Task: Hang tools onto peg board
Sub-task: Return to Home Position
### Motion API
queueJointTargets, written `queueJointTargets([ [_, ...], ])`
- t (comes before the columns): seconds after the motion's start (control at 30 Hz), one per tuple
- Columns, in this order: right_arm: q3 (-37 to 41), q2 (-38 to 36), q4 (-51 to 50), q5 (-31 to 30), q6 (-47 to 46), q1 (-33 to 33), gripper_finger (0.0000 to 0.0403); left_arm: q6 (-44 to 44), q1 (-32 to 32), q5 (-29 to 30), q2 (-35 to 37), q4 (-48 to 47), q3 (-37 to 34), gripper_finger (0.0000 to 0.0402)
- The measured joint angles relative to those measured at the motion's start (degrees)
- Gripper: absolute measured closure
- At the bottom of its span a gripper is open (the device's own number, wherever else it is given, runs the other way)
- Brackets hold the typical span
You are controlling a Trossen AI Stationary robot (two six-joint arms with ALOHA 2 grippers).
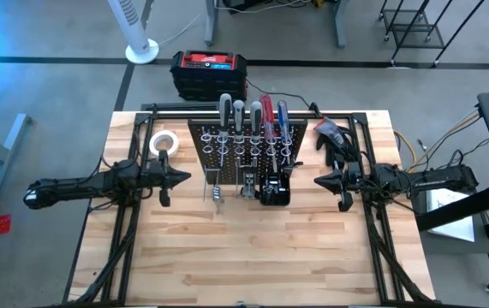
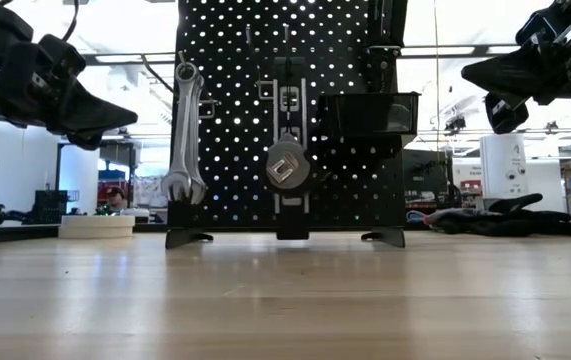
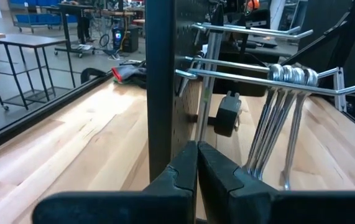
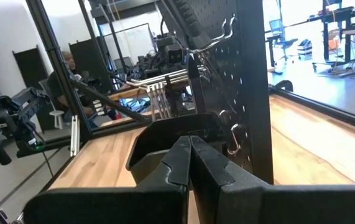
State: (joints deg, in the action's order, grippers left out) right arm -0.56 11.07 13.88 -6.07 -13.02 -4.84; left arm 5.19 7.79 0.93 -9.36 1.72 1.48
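Note:
The black peg board (image 1: 246, 145) stands upright at the table's middle far side. Several screwdrivers (image 1: 248, 115) with grey, red and blue handles stick in its silver ring holders. Silver wrenches (image 3: 283, 118) hang from a hook; in the low view several wrenches hang at the board's left. A small bar clamp (image 2: 288, 165) hangs at its middle, beside the small black bin (image 2: 368, 112). My left gripper (image 1: 186, 177) is shut and empty, left of the board. My right gripper (image 1: 319, 180) is shut and empty, right of it.
A white tape roll (image 1: 164, 141) lies left of the board. Black gloves (image 1: 334, 137) lie at its right. A black-and-red case (image 1: 210, 73) stands beyond the table's far edge. Bare wooden table (image 1: 244, 248) lies in front of the board.

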Motion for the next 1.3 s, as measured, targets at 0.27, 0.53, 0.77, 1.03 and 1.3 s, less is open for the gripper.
queueJointTargets([
  [0.27,0.00,0.00,0.01,0.00,0.01,0.00,0.0403,0.00,0.00,-0.11,-1.14,0.00,0.00,0.0401],
  [0.53,0.00,0.00,0.01,0.00,0.01,0.00,0.0403,0.01,0.00,-0.15,-1.99,-0.02,0.00,0.0401],
  [0.77,0.00,0.00,0.01,0.00,0.02,0.00,0.0403,0.01,0.00,-0.13,-2.55,-0.04,0.00,0.0401],
  [1.03,0.00,0.00,0.01,0.02,0.00,0.00,0.0403,0.02,0.00,-0.11,-2.74,-0.04,0.00,0.0401],
  [1.3,0.00,0.00,0.00,0.01,0.02,-0.01,0.0403,0.02,0.01,-0.09,-2.74,-0.04,0.00,0.0402],
])
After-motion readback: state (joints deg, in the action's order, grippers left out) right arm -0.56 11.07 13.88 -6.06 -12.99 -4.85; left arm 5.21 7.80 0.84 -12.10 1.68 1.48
